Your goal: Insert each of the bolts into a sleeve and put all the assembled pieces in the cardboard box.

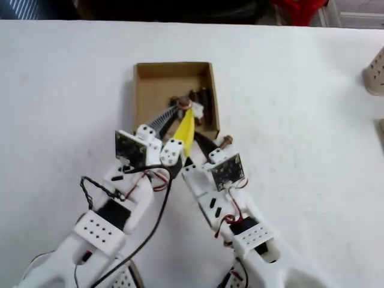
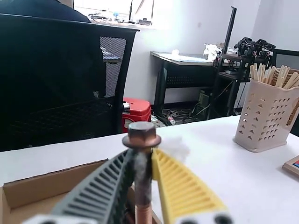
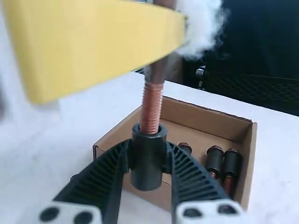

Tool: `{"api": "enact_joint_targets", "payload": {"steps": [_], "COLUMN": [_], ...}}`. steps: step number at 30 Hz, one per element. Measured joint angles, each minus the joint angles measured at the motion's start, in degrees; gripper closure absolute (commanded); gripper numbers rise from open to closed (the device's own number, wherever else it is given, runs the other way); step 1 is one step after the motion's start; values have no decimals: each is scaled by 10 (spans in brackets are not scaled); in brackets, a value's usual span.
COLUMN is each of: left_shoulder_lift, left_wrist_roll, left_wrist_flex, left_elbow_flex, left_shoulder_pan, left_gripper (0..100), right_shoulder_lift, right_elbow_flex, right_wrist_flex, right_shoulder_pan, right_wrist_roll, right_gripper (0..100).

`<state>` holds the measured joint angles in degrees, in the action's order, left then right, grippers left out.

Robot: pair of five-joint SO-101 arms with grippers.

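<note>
Standing upright, the bolt (image 2: pixel 141 136) clamped in the left tool (image 2: pixel 141 158) has its threaded tip just inside the sleeve (image 3: pixel 148 176) gripped directly below by the right tool (image 3: pixel 148 156), axes aligned.

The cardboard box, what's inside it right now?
Three assembled pieces, dark sleeves with copper bolt heads, rest near one wall of the cardboard box. The right gripper and the sleeve it holds cover part of the floor, so more could lie there.
</note>
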<state>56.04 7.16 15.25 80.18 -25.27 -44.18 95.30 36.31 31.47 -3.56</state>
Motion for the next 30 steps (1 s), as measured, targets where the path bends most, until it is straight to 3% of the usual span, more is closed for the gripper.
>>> {"api": "enact_joint_targets", "payload": {"steps": [6, 12, 24, 27, 30], "left_shoulder_lift": [0, 0, 0, -1, -1], "left_wrist_roll": [0, 0, -2, -4, -4], "left_wrist_flex": [1, -51, -52, -55, -86], "left_elbow_flex": [0, 0, 3, 3, 3], "left_shoulder_pan": [0, -1, -2, -2, -2], "left_gripper": [980, 980, 979, 914, 749], "right_shoulder_lift": [0, 0, 0, 0, 0], "right_elbow_flex": [0, 0, 0, 0, 0], "right_wrist_flex": [0, 0, 0, 0, -1], "right_shoulder_pan": [0, 1, 1, 1, 1], "right_wrist_roll": [0, 0, 0, 0, 0], "right_gripper": [982, 982, 982, 982, 982]}}
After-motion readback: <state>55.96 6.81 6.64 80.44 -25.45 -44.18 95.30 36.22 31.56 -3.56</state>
